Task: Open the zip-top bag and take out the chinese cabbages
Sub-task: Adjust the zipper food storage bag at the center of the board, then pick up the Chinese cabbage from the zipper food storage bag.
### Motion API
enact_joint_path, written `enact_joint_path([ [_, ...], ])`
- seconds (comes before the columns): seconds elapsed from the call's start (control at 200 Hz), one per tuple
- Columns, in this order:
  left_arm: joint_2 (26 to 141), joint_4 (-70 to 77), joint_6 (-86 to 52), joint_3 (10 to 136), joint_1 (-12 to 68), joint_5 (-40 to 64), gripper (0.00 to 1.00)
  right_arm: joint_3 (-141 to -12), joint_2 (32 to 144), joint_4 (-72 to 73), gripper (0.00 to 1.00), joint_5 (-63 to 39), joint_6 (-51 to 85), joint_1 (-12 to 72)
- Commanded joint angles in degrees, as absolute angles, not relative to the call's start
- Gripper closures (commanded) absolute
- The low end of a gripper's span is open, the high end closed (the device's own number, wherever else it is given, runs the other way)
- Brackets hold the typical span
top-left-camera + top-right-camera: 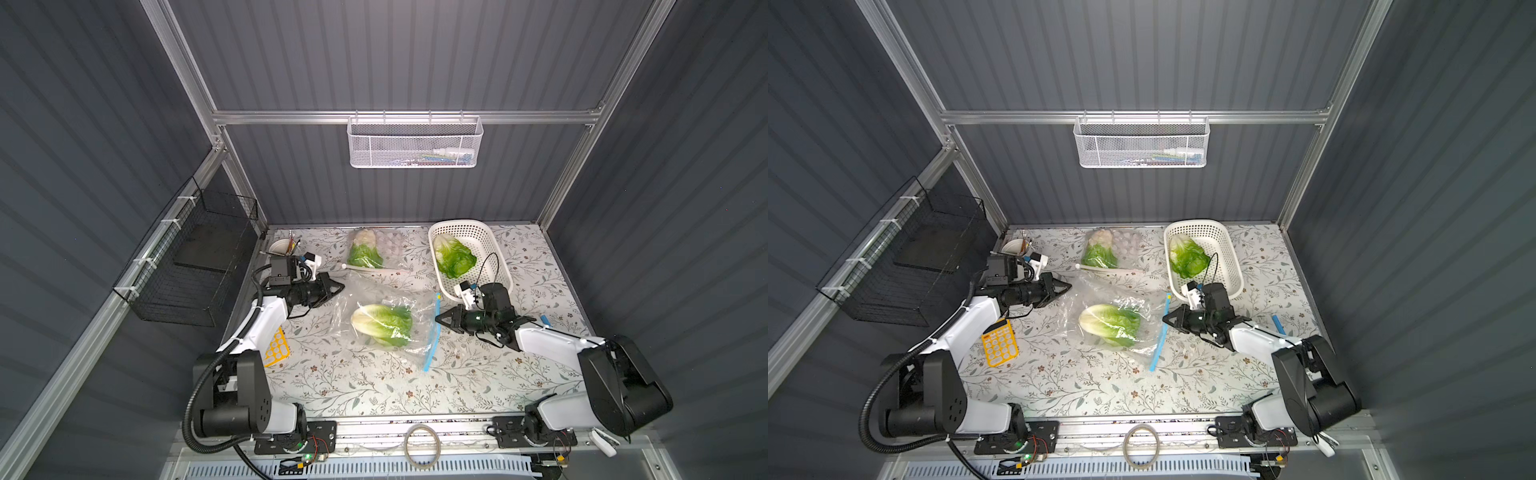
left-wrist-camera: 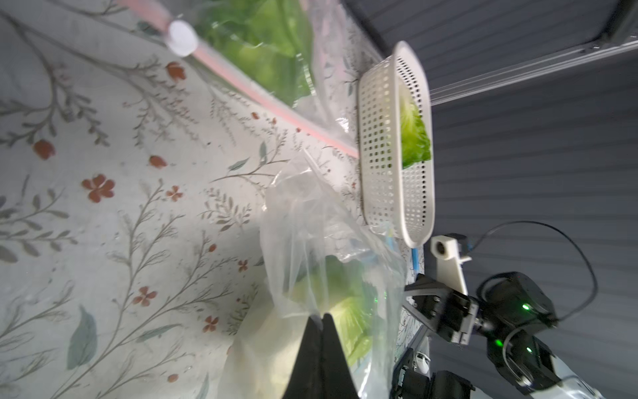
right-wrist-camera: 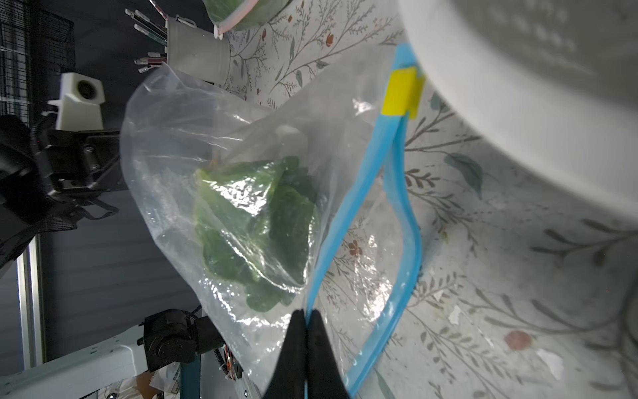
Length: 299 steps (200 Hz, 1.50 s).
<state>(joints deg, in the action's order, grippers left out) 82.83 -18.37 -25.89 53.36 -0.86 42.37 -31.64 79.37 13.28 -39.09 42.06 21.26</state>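
The table (image 1: 374, 386) wears a pale cover printed with leafy sprigs and small red flowers. A clear zip-top bag (image 1: 374, 293) lies on it between the fingertips of the left gripper (image 1: 343, 286) and the right gripper (image 1: 437, 319). Its blue zip strip (image 1: 432, 336) runs past the right fingertips. A second clear bag (image 1: 376, 249) with a pale pink strip lies beyond the left fingertips, toward the back wall. A white perforated basket (image 1: 500, 266) stands just beyond the right fingers. Behind the left fingers, a white cup of pens (image 1: 279, 248) stands at the far corner, and a yellow calculator (image 1: 999, 343) lies beside that arm. A short blue stick (image 1: 1278, 324) lies behind the right fingers.
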Motion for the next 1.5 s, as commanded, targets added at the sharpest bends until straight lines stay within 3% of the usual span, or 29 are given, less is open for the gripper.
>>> enact_joint_path([
  [0.0,84.2,-23.2,-23.4,54.7,-1.4,40.3,1.0,-32.9,77.1,10.0,1.0,-37.2,40.1,21.0],
  [0.14,85.0,-25.2,-22.8,54.8,-1.5,36.6,1.0,-33.3,76.3,9.1,1.0,-37.0,39.7,21.0],
  [0.19,85.5,-25.9,-22.6,54.9,-1.5,36.0,1.0,-33.4,76.6,9.1,0.94,-37.1,39.6,21.0],
  [0.315,87.4,-26.1,-22.7,54.8,-1.5,35.5,1.0,-33.4,78.1,9.8,0.92,-38.2,39.7,20.9],
  [0.405,89.0,-26.7,-22.8,54.9,-1.5,35.3,1.0,-33.0,78.5,11.1,0.83,-39.4,40.6,20.5],
  [0.47,89.8,-26.6,-23.0,54.8,-1.5,35.3,1.0,-31.9,77.9,12.8,0.7,-40.0,41.7,20.0],
  [0.66,91.5,-27.4,-23.3,54.8,-1.5,33.9,1.0,-27.1,74.3,16.5,0.57,-39.7,44.4,18.2],
  [0.75,92.2,-27.6,-23.3,54.9,-1.5,34.0,1.0,-25.7,74.0,17.4,0.57,-39.6,45.0,17.9],
  [0.901,93.1,-28.3,-23.0,55.2,-1.5,33.5,1.0,-23.5,76.1,23.6,0.85,-41.2,47.6,18.0],
  [1.001,93.3,-28.4,-23.0,55.2,-1.5,33.2,1.0,-22.4,79.0,30.3,0.96,-43.1,50.8,18.2],
  [1.331,93.7,-28.4,-23.0,55.3,-1.5,33.5,1.0,-24.3,88.0,41.4,0.97,-44.5,55.2,22.5],
  [1.491,93.9,-28.2,-23.0,55.2,-1.5,34.1,1.0,-24.6,94.2,52.6,0.86,-46.8,60.5,24.3],
])
